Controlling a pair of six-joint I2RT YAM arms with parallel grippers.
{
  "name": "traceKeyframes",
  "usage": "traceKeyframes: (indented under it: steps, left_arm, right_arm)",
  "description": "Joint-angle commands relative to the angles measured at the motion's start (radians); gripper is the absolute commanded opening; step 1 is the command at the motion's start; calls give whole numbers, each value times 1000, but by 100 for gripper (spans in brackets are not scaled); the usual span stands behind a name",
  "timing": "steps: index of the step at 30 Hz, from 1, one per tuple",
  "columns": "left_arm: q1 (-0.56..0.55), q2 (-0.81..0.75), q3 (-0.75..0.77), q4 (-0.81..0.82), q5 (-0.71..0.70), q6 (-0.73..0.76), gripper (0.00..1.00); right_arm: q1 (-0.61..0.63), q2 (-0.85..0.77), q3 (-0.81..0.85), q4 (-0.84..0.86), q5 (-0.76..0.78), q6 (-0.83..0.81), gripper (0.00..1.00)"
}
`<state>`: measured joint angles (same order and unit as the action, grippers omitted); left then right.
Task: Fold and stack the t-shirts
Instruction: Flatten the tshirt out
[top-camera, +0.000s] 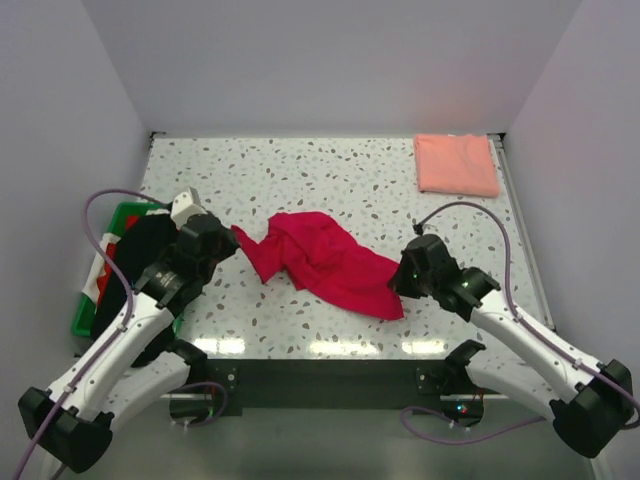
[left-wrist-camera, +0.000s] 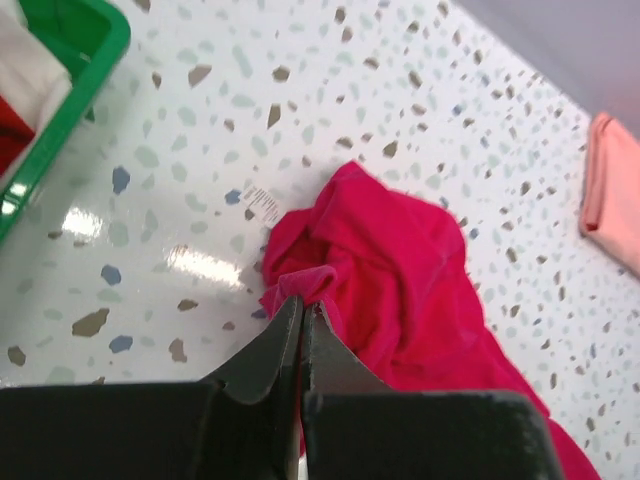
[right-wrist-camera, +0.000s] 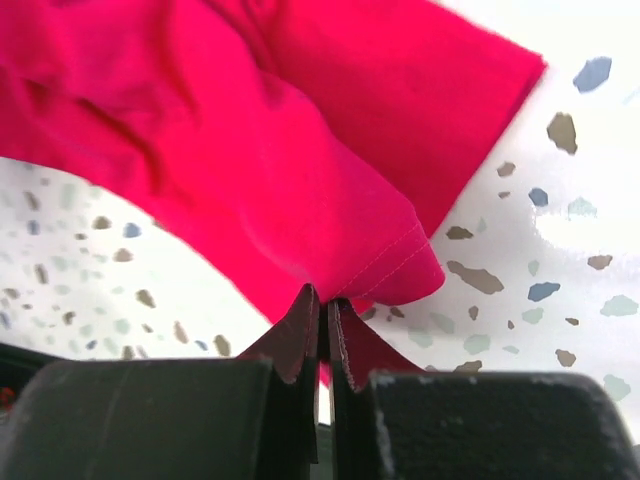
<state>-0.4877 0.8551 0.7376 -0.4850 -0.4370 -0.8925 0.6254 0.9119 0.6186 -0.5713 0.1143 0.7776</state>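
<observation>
A crumpled crimson t-shirt (top-camera: 320, 260) lies across the middle of the speckled table. My left gripper (top-camera: 232, 234) is shut on a bunched fold at its left end; the left wrist view shows that crimson t-shirt (left-wrist-camera: 400, 270) pinched at the left gripper's (left-wrist-camera: 302, 305) tips. My right gripper (top-camera: 398, 283) is shut on the hemmed right edge, and in the right wrist view the crimson t-shirt (right-wrist-camera: 300, 140) rises from the right gripper's (right-wrist-camera: 322, 296) tips. A salmon pink t-shirt (top-camera: 456, 163) lies folded flat at the far right corner, also in the left wrist view as the pink t-shirt (left-wrist-camera: 612, 190).
A green plastic crate (top-camera: 92, 300) with dark and white cloth sits at the table's left edge, under my left arm; its green rim (left-wrist-camera: 75, 95) shows in the left wrist view. Grey walls close in the table on three sides.
</observation>
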Motion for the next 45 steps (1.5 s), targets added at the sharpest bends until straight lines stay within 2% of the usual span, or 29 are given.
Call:
traceKeyframes:
  steps: [1, 5, 13, 21, 26, 30, 32, 33, 36, 38, 39, 40, 42, 43, 45]
  left_arm:
    - [12, -39, 132, -40, -77, 84, 0]
    - [15, -47, 319, -60, -170, 138, 0]
    - [14, -50, 620, -23, -243, 239, 0]
    - [14, -41, 763, 135, -269, 329, 0]
    - [14, 90, 835, 264, -249, 403, 0]
    - [27, 243, 890, 371, -214, 460, 0]
    - [66, 300, 931, 428, -130, 463, 0]
    - [151, 359, 948, 437, -76, 446, 0]
    - [315, 500, 1029, 505, 110, 340, 0]
    - [372, 585, 1121, 557, 211, 296, 0]
    - [421, 678, 1164, 563, 239, 278, 0]
    - [443, 731, 1271, 575, 269, 239, 0]
    - [487, 882, 1385, 600, 368, 198, 0]
    - [512, 933, 1510, 630, 398, 158, 0]
    - [538, 1068, 1708, 663, 487, 124, 0]
  right_arm:
    - [-10, -16, 163, -99, 34, -78, 0]
    - [-50, 21, 384, -145, 56, -142, 0]
    - [-173, 85, 743, -248, 41, -265, 0]
    - [-202, 180, 1067, -276, 113, -325, 0]
    - [-246, 335, 1251, -230, 49, -340, 0]
    - [-309, 487, 1362, -126, -95, -333, 0]
    - [-372, 582, 1412, -79, -154, -298, 0]
    - [-398, 610, 1423, -14, -224, -279, 0]
    - [-476, 744, 1477, 120, -304, -206, 0]
    - [-510, 865, 1573, 162, -367, -163, 0]
    - [-518, 902, 1613, 203, -390, -150, 0]
    - [-526, 942, 1692, 229, -421, -138, 0]
    - [-529, 1056, 1785, 289, -438, -97, 0]
    - [-530, 1093, 1873, 313, -446, -86, 0]
    - [-530, 1168, 1941, 393, -459, -43, 0]
